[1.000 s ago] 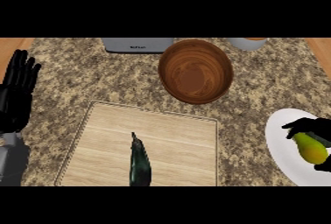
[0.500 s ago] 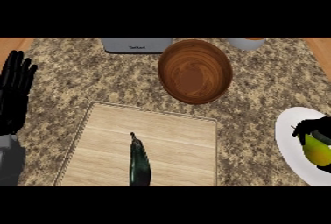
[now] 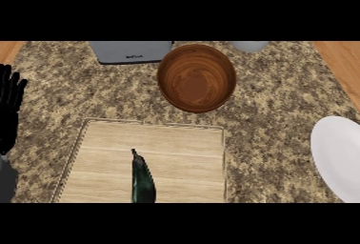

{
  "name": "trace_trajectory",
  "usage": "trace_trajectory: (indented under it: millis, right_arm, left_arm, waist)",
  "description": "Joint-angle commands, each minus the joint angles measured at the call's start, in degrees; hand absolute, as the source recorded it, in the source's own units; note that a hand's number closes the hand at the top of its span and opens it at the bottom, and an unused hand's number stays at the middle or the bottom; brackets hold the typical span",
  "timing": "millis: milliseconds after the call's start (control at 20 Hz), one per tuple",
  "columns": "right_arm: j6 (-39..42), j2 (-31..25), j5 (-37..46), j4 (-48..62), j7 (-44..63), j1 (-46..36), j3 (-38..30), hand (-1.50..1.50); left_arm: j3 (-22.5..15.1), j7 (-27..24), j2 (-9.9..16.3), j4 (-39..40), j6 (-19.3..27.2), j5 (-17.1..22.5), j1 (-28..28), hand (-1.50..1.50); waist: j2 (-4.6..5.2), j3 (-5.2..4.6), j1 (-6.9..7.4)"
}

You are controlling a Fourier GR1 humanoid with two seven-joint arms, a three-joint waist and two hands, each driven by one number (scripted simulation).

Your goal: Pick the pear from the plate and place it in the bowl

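White plate lies bare; pear and right robot hand are out of sight. Left robot hand rests open, far from the wooden bowl. An unseen carry might miss that bowl.

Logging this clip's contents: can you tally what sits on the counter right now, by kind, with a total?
Bowl: 1
Plate: 1, with nothing showing on it
Cutting board: 1
Dark green vegetable: 1
Grey appliance: 1
Grey round item at the far edge: 1
Pear: 0 in view
Total: 6
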Motion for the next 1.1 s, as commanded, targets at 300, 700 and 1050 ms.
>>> trace_trajectory:
  millis: [300, 700, 1050]
  right_arm:
    - [-7.0, -3.2, -3.4, -22.0, 17.4, 7.5, -5.1, 1.5]
    - [-0.9, -2.1, -9.9, -49.6, 26.2, 2.9, -5.9, 1.5]
    - [6.5, 0.3, -20.3, -74.4, 44.8, 0.5, -8.0, 1.5]
  left_arm:
    - [0.8, 0.5, 0.1, -1.6, 0.4, 0.1, 1.5, 0.0]
    - [0.6, 1.2, 0.1, 0.0, 0.6, -0.1, 0.0, 0.0]
    - [-0.4, -0.2, -0.7, -0.9, -1.1, 0.3, 1.8, 0.0]
  waist:
    - [-0.49, 0.01, -0.69]
    - [-0.78, -0.02, -1.25]
    - [-0.43, 0.24, 0.3]
